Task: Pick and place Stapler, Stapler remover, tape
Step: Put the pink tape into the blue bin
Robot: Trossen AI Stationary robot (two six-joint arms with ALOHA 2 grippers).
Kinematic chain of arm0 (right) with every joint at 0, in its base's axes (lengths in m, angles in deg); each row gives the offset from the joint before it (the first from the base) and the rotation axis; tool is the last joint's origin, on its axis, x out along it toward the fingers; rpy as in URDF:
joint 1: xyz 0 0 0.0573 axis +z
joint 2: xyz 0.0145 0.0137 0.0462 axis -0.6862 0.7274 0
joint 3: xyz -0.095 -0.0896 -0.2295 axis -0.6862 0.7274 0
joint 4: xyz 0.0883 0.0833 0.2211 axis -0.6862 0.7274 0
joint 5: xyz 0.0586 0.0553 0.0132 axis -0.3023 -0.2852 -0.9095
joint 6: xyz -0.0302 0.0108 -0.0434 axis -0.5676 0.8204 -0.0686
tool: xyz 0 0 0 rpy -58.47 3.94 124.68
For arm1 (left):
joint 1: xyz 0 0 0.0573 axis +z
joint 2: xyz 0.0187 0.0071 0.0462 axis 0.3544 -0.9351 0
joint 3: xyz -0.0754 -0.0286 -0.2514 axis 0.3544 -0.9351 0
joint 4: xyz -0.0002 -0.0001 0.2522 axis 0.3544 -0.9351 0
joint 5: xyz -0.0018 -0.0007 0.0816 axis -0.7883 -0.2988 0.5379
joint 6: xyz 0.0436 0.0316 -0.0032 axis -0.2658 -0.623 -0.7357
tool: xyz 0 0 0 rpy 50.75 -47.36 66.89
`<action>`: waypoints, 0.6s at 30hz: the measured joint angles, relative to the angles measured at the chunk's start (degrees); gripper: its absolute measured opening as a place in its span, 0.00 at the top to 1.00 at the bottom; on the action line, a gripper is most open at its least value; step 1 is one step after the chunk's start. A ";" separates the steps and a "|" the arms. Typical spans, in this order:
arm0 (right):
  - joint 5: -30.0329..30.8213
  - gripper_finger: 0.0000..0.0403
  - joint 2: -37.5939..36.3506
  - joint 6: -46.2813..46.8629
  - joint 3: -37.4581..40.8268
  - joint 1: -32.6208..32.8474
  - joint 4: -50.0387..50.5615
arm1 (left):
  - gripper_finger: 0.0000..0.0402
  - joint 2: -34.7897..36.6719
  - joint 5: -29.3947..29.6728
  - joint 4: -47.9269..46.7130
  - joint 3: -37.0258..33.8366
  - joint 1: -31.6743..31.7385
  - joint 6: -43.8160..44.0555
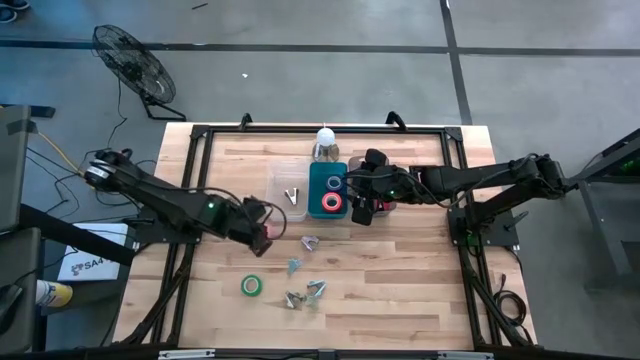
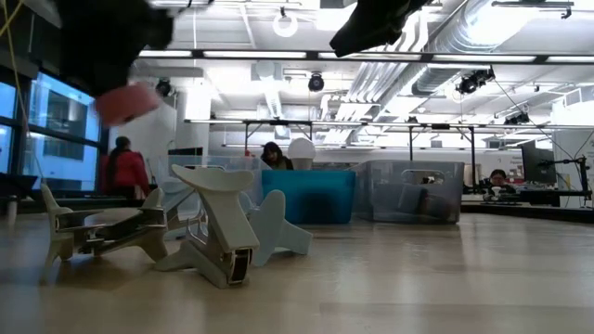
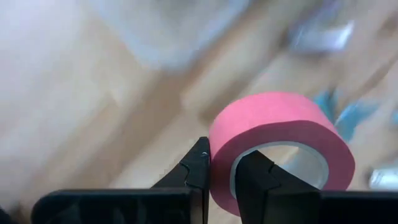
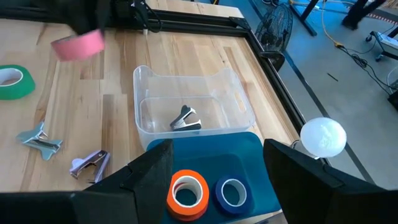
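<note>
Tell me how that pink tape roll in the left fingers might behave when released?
The pink tape roll is pinched through its wall by the left gripper, so it looks stiff and probably light. Being round, it may roll if it lands on edge; flat, it should stay.

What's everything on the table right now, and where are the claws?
pink tape: one, pink, held off the table in the left claw
green tape: one, green, front of the table
red-orange tape: one, in the teal bin
blue tape: one, in the teal bin beside it
teal bin: one, back centre
clear bins: two, one touching the teal bin's left side, one on its right
staple removers: about four loose mid-table, pale; one more in the left clear bin
white ball: one, at the back edge
left claw: shut on the pink tape's wall
right claw: open, above the teal bin
</note>
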 joint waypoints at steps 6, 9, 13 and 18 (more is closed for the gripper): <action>-0.02 0.40 0.00 -0.40 0.00 0.00 -0.09 | 0.90 0.64 17.33 0.38 8.58 0.04 -6.13; -0.34 0.40 0.00 -0.42 0.00 0.00 -0.26 | 0.90 0.64 25.40 1.78 12.43 0.04 -10.49; -3.05 0.40 0.00 -0.74 0.02 0.00 -2.68 | 0.90 0.64 32.79 7.63 16.25 0.07 -20.43; -10.22 0.40 0.00 -4.89 0.02 0.00 -10.15 | 0.90 0.64 33.28 16.95 19.08 1.82 -34.15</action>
